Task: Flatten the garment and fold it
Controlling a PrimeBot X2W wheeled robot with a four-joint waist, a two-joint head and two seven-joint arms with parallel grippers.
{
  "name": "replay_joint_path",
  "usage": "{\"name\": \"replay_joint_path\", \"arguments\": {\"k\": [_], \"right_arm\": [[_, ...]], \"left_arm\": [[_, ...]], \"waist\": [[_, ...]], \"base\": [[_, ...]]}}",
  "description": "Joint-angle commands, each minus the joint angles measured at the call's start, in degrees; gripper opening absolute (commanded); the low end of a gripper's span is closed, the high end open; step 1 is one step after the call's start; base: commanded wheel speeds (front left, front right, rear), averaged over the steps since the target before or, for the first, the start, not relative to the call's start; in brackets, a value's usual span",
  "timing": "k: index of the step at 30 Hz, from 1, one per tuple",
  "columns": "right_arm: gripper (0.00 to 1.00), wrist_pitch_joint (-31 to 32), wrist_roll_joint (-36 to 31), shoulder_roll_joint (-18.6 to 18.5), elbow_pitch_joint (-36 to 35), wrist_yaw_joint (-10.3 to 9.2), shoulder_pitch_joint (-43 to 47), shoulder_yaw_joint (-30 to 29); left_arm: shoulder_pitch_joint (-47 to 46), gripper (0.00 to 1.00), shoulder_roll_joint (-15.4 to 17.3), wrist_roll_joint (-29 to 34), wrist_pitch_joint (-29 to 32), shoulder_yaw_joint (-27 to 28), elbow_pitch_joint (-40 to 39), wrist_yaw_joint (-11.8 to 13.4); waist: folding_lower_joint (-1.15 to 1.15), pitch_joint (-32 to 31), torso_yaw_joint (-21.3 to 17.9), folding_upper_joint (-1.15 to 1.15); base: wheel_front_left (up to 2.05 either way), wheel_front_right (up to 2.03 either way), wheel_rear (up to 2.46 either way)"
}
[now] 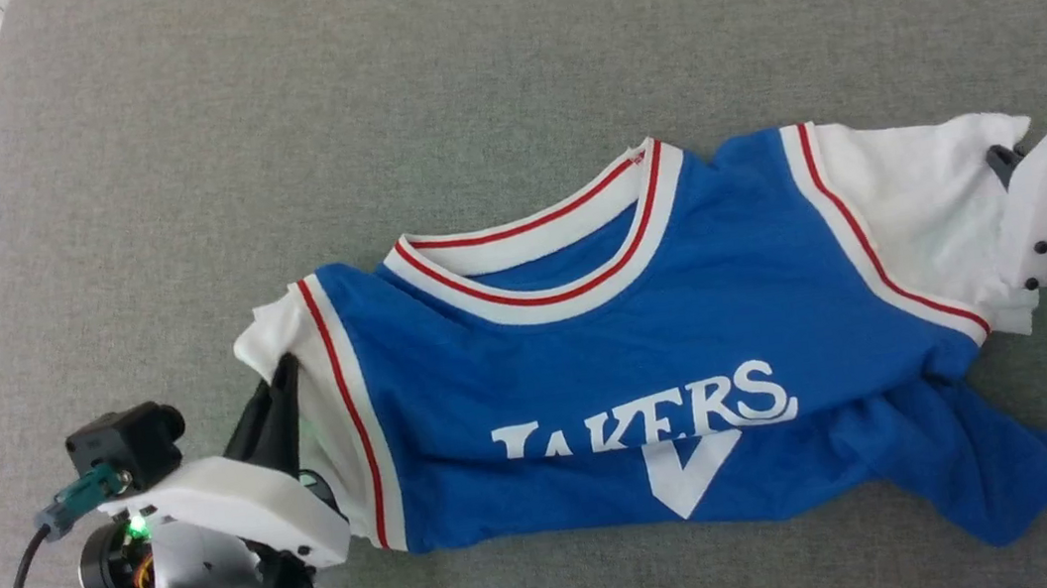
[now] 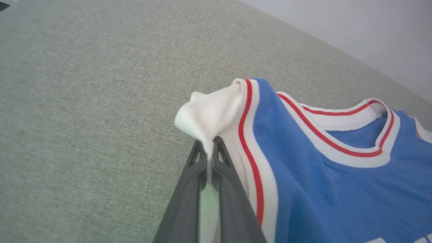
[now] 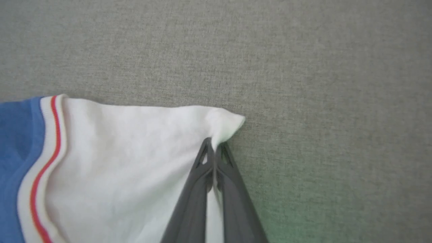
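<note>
Counted one blue jersey T-shirt [image 1: 651, 358], with one striped collar [image 1: 536, 310] lying between the grippers. Counted two white sleeves: left sleeve [image 2: 209, 114] pinched in the left gripper [image 2: 210, 150], right sleeve [image 3: 135, 152] pinched in the right gripper [image 3: 214, 145]. Counted two dark fingers [image 3: 195, 189] per gripper, pressed together. Counted one grey fabric surface [image 1: 459, 92] under both.

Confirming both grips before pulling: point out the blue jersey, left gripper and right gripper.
blue jersey [image 1: 610, 343]: head view, chest above the lettering.
left gripper [image 2: 209, 145]: left wrist view, between fingertips pinching a white sleeve.
right gripper [image 3: 214, 143]: right wrist view, between fingertips pinching the other sleeve.
</note>
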Motion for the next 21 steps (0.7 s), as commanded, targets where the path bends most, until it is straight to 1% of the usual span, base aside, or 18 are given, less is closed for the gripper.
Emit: {"name": "replay_joint_path", "arguments": {"k": [1,5,9,14,21], "right_arm": [[0.0,-2.38,0.56,0.53,0.29,-0.03,-0.09,0.08],[0.0,-10.37,2.19,0.47,-0.46,-0.03,-1.79,0.98],[0.0,-14.94,4.53,0.64,-1.16,-0.03,-4.44,2.67],[0.0,-18.82,5.52,0.23,-1.22,-0.03,-10.08,5.02],[0.0,-20.34,4.87,-0.6,2.61,-0.03,-20.0,10.75]], "left_arm": [[-1.46,0.0,0.39,0.62,-0.97,0.37,-0.1,-0.05],[-4.27,0.0,1.2,2.24,-2.76,0.06,-0.66,-0.48],[-9.46,0.0,2.4,4.2,-2.74,-0.91,-0.99,-0.98],[-18.51,0.0,4.33,7.06,-0.8,-2.59,-0.15,-1.69],[-32.36,0.0,5.65,8.06,3.55,-4.2,5.24,-3.36]], "waist": [[-0.01,-2.54,-1.42,0.0],[-0.01,-6.24,-2.94,0.0],[-0.01,-9.9,-4.55,0.0],[-0.01,-14.2,-6.86,0.0],[-0.01,-18.34,-10.34,0.0]], "base": [[0.0,0.0,0.0],[0.0,0.0,0.0],[0.0,0.0,0.0],[0.0,0.0,0.0],[0.0,0.0,0.0]]}}
